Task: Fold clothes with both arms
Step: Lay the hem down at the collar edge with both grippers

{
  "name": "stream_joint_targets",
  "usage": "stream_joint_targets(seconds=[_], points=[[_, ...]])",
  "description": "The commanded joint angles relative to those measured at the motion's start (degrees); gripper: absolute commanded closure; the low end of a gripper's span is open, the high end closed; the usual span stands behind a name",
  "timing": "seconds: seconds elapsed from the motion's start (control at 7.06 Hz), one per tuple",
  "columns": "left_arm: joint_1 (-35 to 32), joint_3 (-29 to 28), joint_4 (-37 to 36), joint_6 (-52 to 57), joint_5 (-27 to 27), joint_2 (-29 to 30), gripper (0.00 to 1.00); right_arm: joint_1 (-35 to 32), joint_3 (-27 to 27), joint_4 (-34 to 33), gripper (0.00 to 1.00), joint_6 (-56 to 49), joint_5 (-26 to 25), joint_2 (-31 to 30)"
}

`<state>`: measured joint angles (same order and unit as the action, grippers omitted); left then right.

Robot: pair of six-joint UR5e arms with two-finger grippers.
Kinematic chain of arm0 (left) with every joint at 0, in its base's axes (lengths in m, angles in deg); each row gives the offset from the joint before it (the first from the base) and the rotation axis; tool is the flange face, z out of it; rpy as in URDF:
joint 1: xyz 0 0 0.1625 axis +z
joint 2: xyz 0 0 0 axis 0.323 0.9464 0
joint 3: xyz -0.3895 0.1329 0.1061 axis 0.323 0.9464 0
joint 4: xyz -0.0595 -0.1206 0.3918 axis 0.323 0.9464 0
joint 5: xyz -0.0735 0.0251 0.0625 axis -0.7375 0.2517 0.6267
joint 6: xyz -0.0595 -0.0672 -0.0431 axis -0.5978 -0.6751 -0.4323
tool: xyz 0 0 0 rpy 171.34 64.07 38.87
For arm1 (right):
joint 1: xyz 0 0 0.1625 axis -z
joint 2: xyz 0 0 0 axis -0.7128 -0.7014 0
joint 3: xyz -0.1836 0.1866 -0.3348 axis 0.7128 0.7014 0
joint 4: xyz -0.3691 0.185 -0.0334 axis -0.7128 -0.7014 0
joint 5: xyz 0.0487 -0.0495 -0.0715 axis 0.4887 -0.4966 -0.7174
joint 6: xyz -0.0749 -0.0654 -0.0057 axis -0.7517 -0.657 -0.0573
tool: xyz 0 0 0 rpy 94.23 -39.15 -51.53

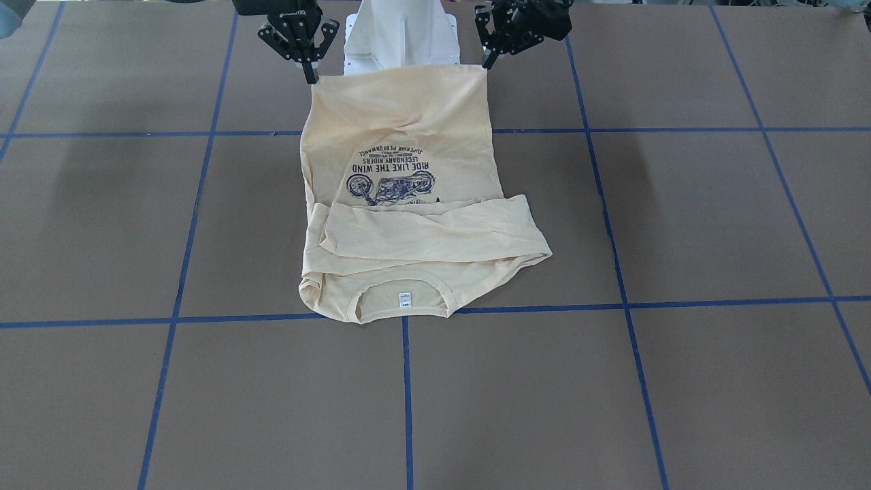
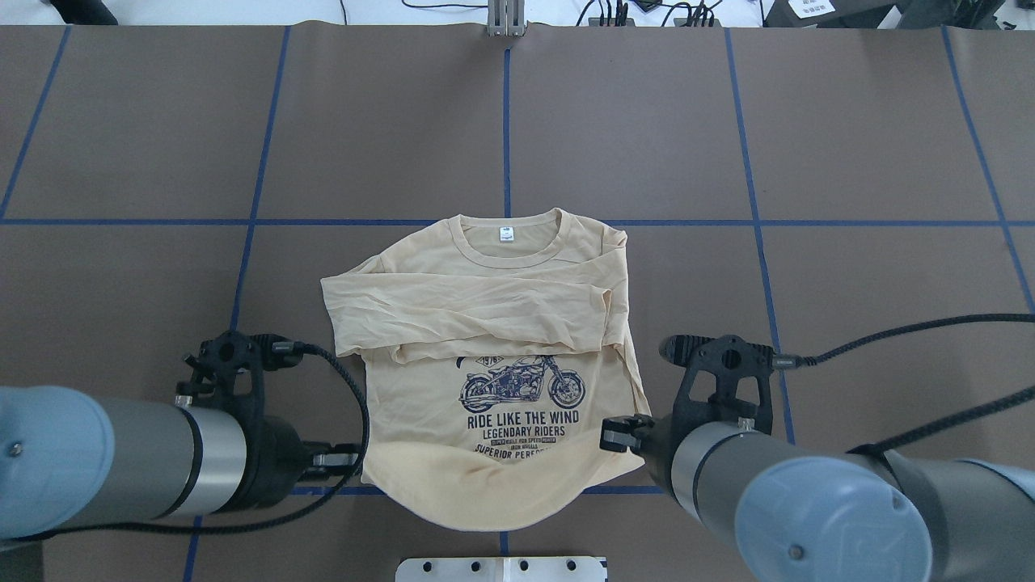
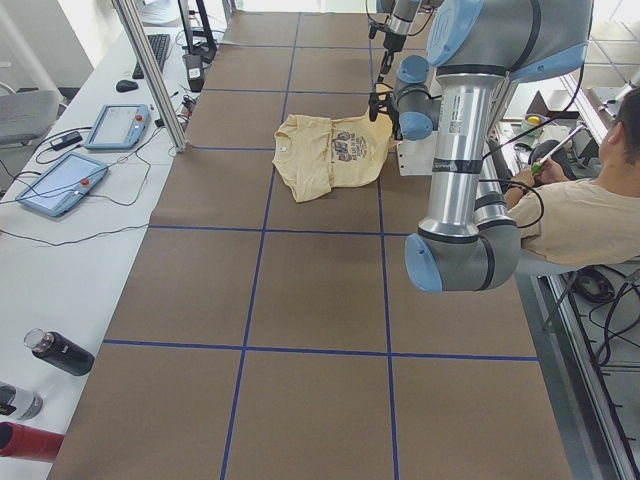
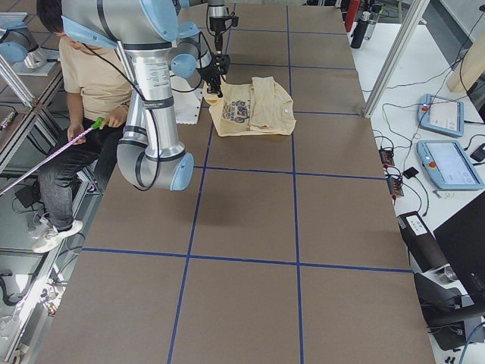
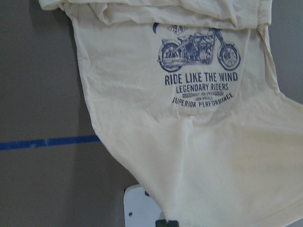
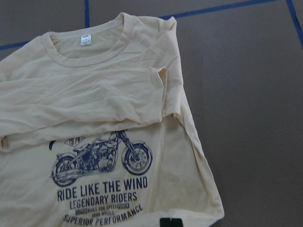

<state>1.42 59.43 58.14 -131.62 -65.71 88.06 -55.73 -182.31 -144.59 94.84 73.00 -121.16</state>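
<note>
Pale yellow long-sleeved T-shirt (image 2: 501, 323) face up on the brown-covered table (image 2: 849, 145), centred before the robot, collar and white neck tag (image 2: 504, 234) at the far end, touching a crossing of the blue tape lines (image 2: 507, 121) that divide the surface into large rectangles. Both sleeves (image 2: 453, 311) folded across the chest in a rumpled band, just above the navy motorcycle print (image 2: 521, 396) with "RIDE LIKE THE WIND". Hem (image 1: 401, 75) raised off the table and drawn straight between the two grippers, in front of the white pedestal (image 1: 400, 34), cloth sloping from there down to the flat upper half. Left gripper (image 1: 487, 62) clenched on one hem corner, right gripper (image 1: 311, 73) clenched on the other, each at the outer edge of the cloth. Left arm (image 2: 97, 461) and right arm (image 2: 808, 501) entering low from the robot's side, black cables looped beside them. Beyond the far table edge, a white bench with two teach pendants (image 3: 55, 185), a keyboard (image 3: 160, 50) and an aluminium post (image 3: 150, 70). Near end of that bench: a black bottle (image 3: 60, 352) and a red bottle (image 3: 25, 440), both closed, contents hidden. Behind the robot, a seated person (image 3: 590, 220) with a green-tipped stick (image 4: 97, 123).
</note>
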Motion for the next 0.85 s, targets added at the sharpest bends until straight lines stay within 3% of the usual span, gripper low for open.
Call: stream_joint_targets(seconds=[0.0, 0.28, 0.42, 0.71], points=[[-9.08, -4.63, 0.1, 0.17, 0.18, 2.51, 1.0, -9.55, 4.95, 3.34, 1.0, -4.03, 0.24, 1.77], [-13.77, -7.52, 0.1, 0.17, 2.44, 5.67, 1.0, -15.46, 13.45, 13.15, 1.0, -6.23, 3.14, 2.65], [-14.04, -11.72, 0.27, 0.17, 4.99, 7.85, 1.0, -17.48, 19.07, 17.9, 1.0, -7.37, 3.49, 3.79], [-14.39, -17.54, 1.41, 0.26, 7.82, 8.93, 1.0, -20.74, 25.08, 18.83, 1.0, -8.52, 5.16, 6.95]])
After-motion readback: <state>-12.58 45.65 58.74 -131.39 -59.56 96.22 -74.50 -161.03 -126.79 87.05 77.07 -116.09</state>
